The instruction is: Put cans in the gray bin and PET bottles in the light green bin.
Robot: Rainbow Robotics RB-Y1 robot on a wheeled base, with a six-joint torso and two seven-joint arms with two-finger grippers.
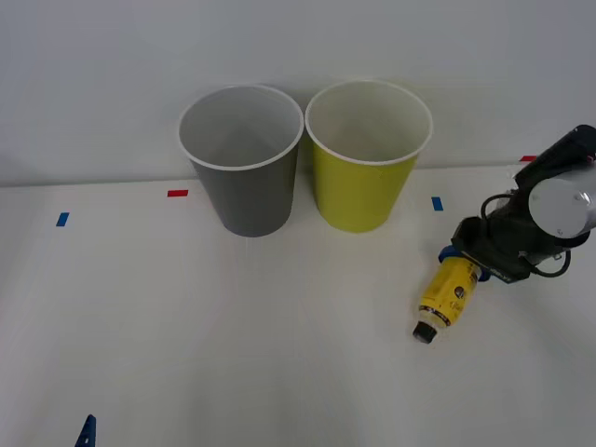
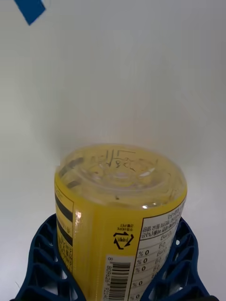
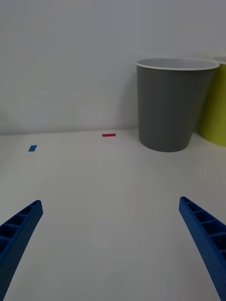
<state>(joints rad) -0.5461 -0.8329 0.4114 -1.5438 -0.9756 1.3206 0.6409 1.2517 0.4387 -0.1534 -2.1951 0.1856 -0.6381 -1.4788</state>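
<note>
White counter against a pale wall: right claw pinching the yellow-labelled bottle, barcode and percent table visible; left claw spread near-left.

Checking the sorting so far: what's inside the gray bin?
The gray bin shows bare white inner wall near its rim; its bottom is hidden. The bottle is held in the right claw.

2 bins: one gray bin, one light green bin. 1 PET bottle. Tape marks: 2 blue, 2 red.
</note>
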